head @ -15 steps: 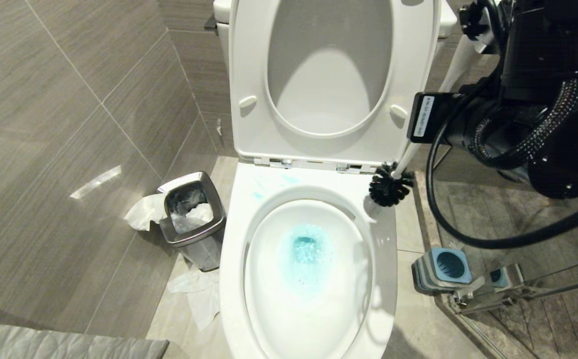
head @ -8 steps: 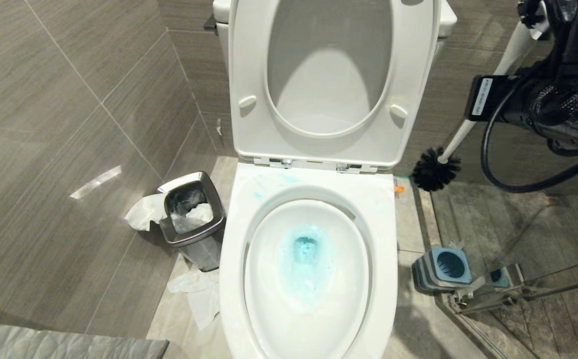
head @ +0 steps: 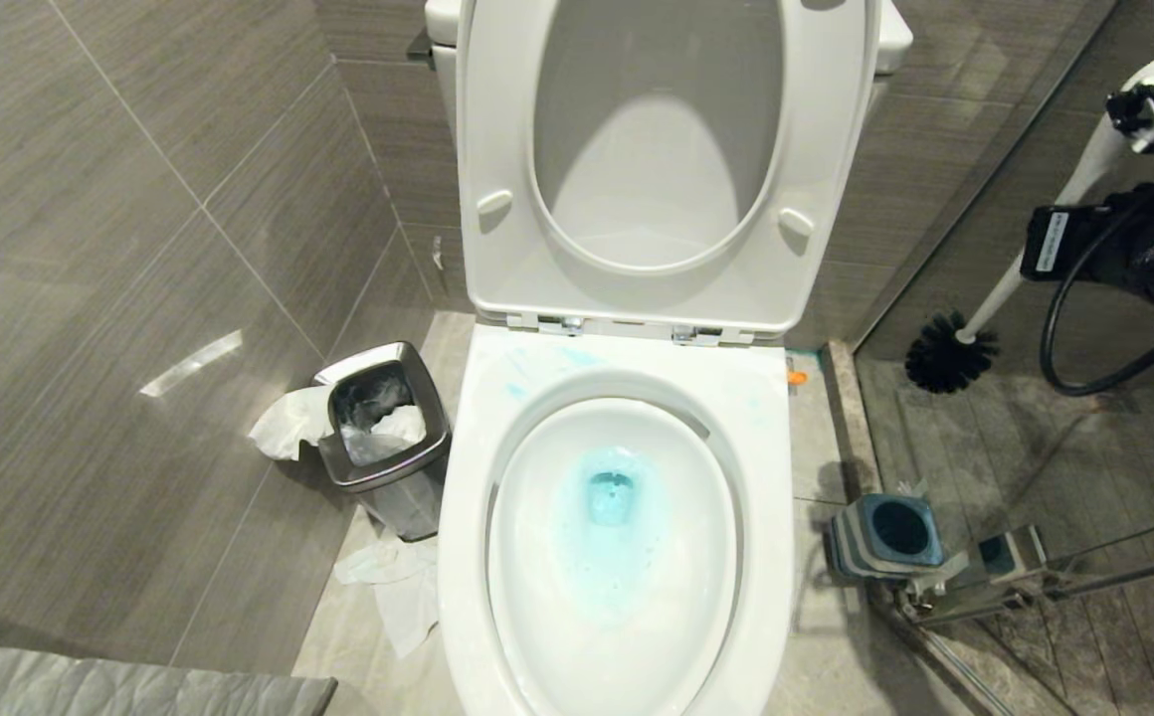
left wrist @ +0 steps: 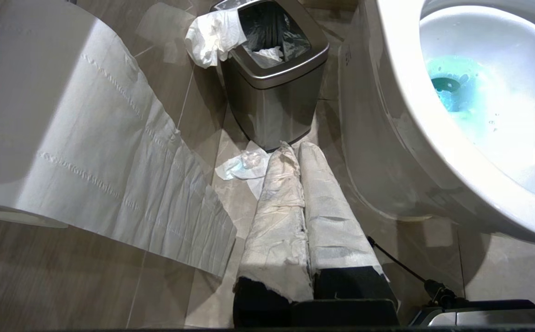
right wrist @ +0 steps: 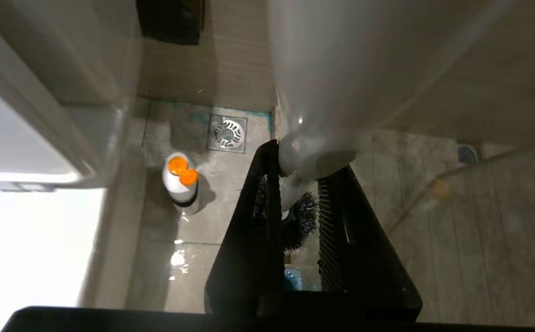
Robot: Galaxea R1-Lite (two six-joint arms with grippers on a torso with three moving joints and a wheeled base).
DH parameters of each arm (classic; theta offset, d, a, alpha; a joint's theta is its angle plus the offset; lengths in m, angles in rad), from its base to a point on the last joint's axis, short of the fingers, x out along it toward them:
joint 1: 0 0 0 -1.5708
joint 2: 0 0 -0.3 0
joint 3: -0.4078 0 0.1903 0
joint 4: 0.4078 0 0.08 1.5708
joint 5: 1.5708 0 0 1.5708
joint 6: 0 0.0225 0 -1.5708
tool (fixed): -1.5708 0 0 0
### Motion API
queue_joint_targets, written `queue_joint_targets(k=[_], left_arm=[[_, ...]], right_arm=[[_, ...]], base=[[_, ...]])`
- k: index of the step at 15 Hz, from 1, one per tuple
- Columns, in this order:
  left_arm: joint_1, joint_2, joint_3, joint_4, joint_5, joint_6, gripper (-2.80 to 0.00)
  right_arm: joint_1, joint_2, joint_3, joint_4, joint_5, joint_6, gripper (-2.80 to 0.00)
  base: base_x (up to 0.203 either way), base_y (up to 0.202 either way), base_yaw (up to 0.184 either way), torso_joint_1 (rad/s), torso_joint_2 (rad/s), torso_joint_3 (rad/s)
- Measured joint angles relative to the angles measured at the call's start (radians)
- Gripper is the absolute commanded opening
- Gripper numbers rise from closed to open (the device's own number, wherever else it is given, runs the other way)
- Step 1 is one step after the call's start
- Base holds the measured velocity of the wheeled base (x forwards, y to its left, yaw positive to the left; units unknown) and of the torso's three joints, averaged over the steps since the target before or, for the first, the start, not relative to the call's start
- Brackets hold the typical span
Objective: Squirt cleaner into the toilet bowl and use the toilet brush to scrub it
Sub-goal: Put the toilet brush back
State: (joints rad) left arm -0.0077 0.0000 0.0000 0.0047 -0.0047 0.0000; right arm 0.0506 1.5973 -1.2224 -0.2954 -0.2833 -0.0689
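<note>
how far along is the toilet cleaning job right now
Done, it seems: cleaner tints the pool in the toilet bowl, with smears on the rim. In hand: the right gripper grips the toilet brush, which hangs off to the bowl's right, above the floor. Left: probably parking it in the holder. The left gripper idles beside the bowl.

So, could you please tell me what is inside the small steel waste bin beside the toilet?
The waste bin holds a dark liner with crumpled white tissue, and more tissue hangs over its rim. Anything below that is hidden.

Grey tiled walls (head: 139, 199), stone floor (head: 358, 617), steel waste bin (head: 383, 438) beside.
</note>
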Motion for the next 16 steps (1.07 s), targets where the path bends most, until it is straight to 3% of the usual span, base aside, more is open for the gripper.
queue_joint_targets(k=[4, 9, 16], left_arm=[[0.0, 0.0, 0.0, 0.0, 0.0, 0.0, -2.8], [0.0, 0.0, 0.0, 0.0, 0.0, 0.0, -2.8], [0.0, 0.0, 0.0, 0.0, 0.0, 0.0, -2.8]], right_arm=[[-0.05, 0.005, 0.192, -0.148, 0.072, 0.002, -2.8], [-0.058, 0.027, 0.38, -0.323, 0.067, 0.07, -2.8], [-0.084, 0.076, 0.528, -0.402, 0.031, 0.142, -2.8]], base=[[0.0, 0.0, 0.0, 0.0, 0.0, 0.0], [0.0, 0.0, 0.0, 0.0, 0.0, 0.0], [0.0, 0.0, 0.0, 0.0, 0.0, 0.0]])
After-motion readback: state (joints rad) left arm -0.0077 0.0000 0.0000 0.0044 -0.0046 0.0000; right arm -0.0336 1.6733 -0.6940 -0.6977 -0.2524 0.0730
